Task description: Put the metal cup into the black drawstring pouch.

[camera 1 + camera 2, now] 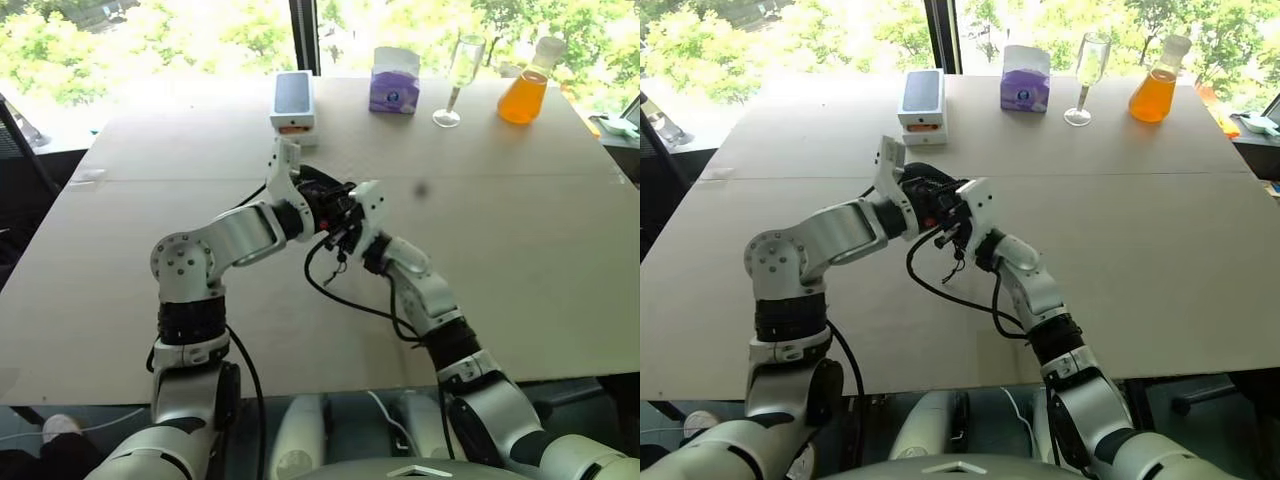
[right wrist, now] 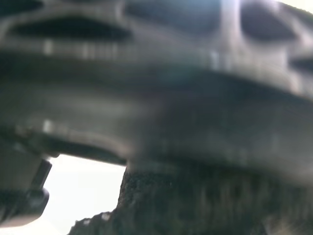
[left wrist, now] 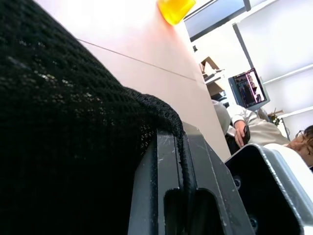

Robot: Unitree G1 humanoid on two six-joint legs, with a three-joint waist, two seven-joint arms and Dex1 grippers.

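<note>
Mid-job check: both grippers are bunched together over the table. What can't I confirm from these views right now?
- Metal cup: not identifiable; the two wrists and the black drawstring pouch cover that spot in the head views.
- Pouch mouth, cord and toggle: hidden in the left wrist view, where black mesh crowds the lens.
- Right gripper's hold: the right wrist view is blurred at close range.

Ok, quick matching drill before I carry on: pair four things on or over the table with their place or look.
1 black drawstring pouch
2 flask
3 stemmed glass
4 tissue box

a purple
b clear, standing between the purple box and the orange liquid
c holds orange liquid, far right
d pinched between both grippers above mid-table

Pairs: 1-d, 2-c, 3-b, 4-a
</note>
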